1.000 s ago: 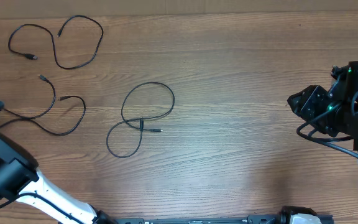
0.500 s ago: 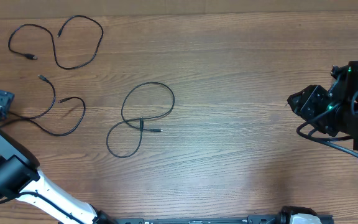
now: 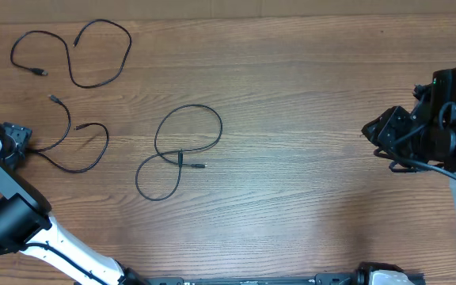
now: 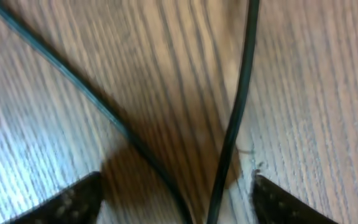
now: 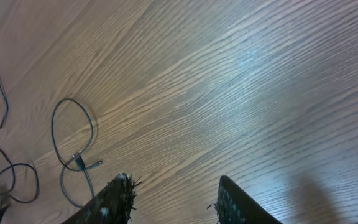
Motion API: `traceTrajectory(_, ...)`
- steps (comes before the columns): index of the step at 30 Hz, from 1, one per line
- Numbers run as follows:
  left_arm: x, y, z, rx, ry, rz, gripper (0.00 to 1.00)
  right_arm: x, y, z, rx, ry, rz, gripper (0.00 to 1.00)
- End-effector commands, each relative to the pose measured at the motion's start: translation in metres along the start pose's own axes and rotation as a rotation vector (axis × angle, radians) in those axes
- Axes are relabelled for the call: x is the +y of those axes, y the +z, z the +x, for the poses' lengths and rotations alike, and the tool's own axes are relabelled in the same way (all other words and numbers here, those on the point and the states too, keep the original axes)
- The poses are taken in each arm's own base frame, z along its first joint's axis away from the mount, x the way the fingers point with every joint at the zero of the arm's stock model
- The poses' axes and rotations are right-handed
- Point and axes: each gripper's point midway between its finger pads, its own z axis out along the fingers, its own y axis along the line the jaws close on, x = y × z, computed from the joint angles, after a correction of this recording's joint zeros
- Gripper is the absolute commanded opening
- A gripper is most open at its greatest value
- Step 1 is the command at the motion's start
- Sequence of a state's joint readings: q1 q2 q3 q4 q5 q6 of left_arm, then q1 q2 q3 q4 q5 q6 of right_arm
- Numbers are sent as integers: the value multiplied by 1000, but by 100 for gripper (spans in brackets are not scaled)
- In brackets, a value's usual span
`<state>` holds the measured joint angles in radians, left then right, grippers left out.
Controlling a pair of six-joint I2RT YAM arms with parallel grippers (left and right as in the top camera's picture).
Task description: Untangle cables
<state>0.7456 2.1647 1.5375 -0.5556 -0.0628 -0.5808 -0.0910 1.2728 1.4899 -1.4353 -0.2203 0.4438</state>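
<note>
**Left gripper arrives at the left cable**

Since the earlier frames, the left gripper (image 3: 16,136) has travelled from the table's left edge rightward to the crossing strands of the left cable (image 3: 76,171). The right arm has barely moved. The cords themselves lie as before.

The table (image 3: 307,214) is brown wood-grain and fills the overhead view, with a paler band along its far edge.

The right gripper (image 3: 377,132) hangs over the right side, well apart from every cord. Its fingers (image 5: 114,196) are spread, with only bare wood between them. The left gripper's fingers (image 4: 82,196) also stand apart and pinch nothing. 2 strands of the left cable run across the wood between them, converging toward the camera.

3 cords lie separately:
- The top cable (image 3: 95,85) curls in the far left corner.
- The left cable snakes just below it.
- The centre cable (image 3: 192,106) forms a figure-of-8 left of the table's middle, its silvery plug (image 3: 201,167) pointing right.
</note>
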Motion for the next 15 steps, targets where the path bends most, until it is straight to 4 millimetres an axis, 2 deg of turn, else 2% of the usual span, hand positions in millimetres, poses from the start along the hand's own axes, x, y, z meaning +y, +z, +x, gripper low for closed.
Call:
traceTrajectory(1,-2,7,10,19,4,10,62,-2,-2,0,-4,-4,10,42)
traceTrajectory(4,-14,7,11,21,10,61,47,-4,-2,4,11,1,18,42)
traceTrajectory(7,-24,7,12,10,23,84,41,-5,-2,6,20,6,19,42)
traceTrajectory(11,-38,12,21,11,53,99,38,-4,-2,8,30,7,13,42)
traceTrajectory(15,-48,31,40,38,83,93,36,-3,-2,9,34,8,9,42)
